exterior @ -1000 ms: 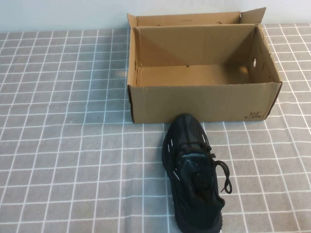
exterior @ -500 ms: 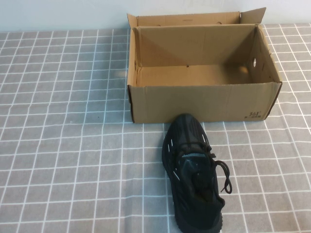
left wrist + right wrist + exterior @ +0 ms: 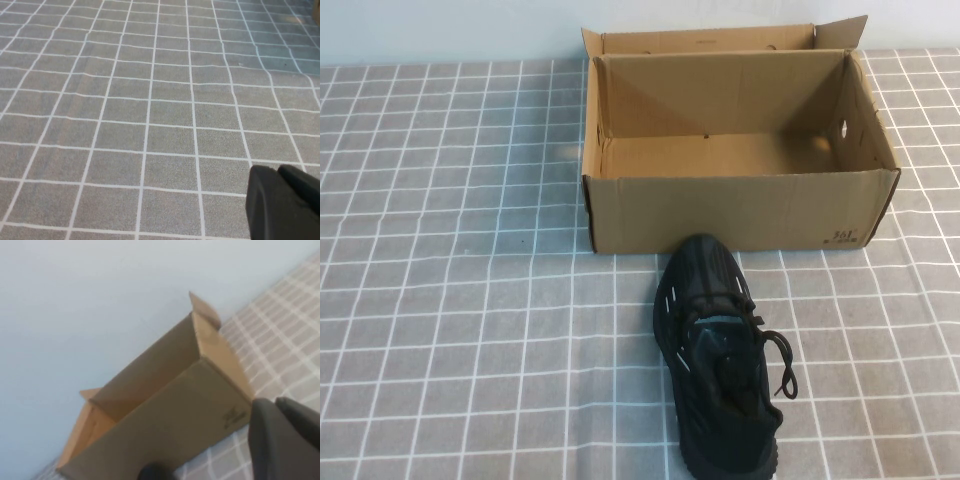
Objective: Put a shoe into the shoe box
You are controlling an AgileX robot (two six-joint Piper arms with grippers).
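i'm at the start: the shoe [image 3: 718, 360] lies lower centre of the high view, toe touching the open shoe box [image 3: 740, 210] above it. left gripper [image 3: 284, 204] hovers over bare cloth, right gripper [image 3: 285, 436] faces the box; both are shut on nothing. next i need a reach down to the shoe

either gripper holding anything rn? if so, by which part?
Nothing held. The shoe lies free on the table beside the shoe box; left gripper and right gripper show only at their wrist views' edges.
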